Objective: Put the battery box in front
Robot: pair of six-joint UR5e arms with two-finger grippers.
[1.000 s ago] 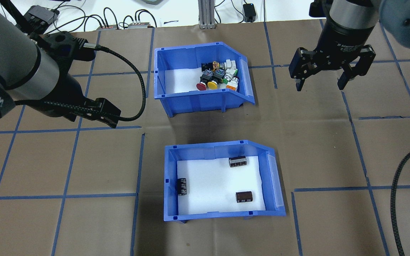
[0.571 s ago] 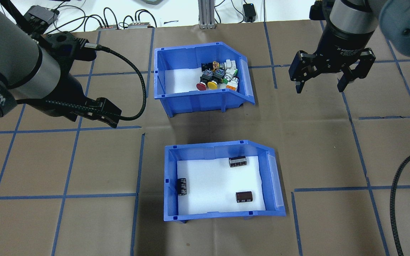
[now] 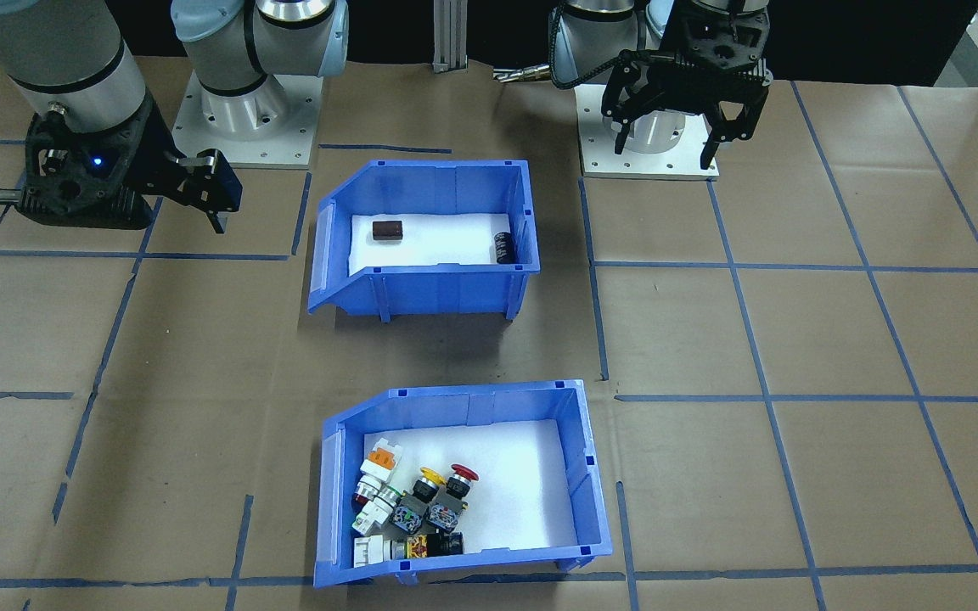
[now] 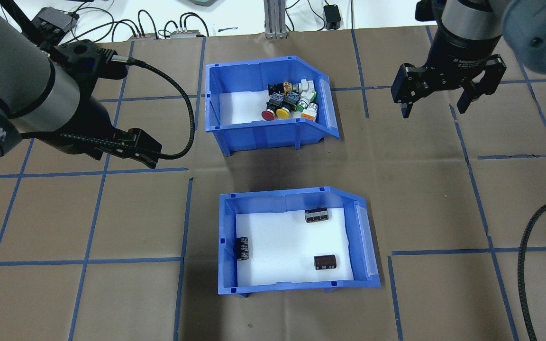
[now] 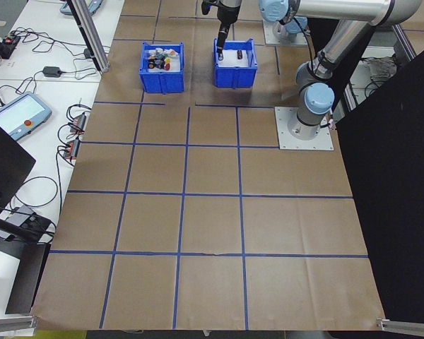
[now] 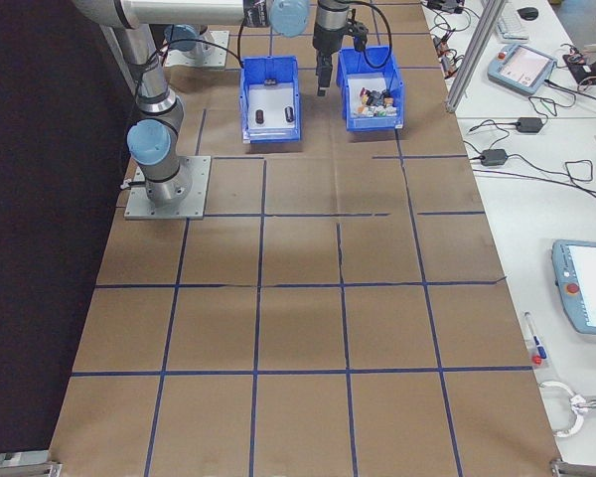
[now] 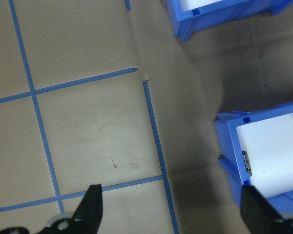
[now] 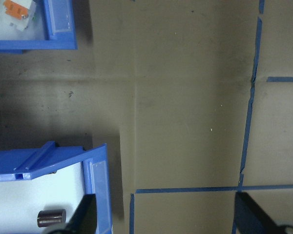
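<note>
The battery box (image 4: 296, 241), a blue bin with a sloped cut-away side and a white foam floor, is sitting on the desk (image 4: 443, 203) nearer the robot's base. Three small dark cylinders are lying in it: one (image 4: 316, 215) by the far wall, one (image 4: 325, 262) toward the near right corner, and one (image 4: 242, 248) against the left wall. In the front-facing view only two of them are showing, one (image 3: 387, 231) on the foam and one (image 3: 503, 247) at the wall.

The second blue bin (image 4: 270, 106), farther from the robot, is holding a cluster of colourful push-button switches (image 4: 289, 100) gathered at its sloped end. The two bins are standing apart, one behind the other, with bare brown paper between them.

The right gripper (image 4: 440, 99) is hanging above the desk, off to the right of the switch bin, with its fingers (image 4: 405, 109) spread wide and holding nothing. The left gripper (image 3: 663, 140) is hanging over the desk to the left of both bins, its fingers (image 3: 621, 136) also wide apart and empty; in the left wrist view the two fingertips are framing blue tape lines (image 7: 154, 129) and a corner of the battery box (image 7: 263, 151).

Cables (image 4: 159, 28) and small devices are lying on the white surface beyond the desk's far edge.
</note>
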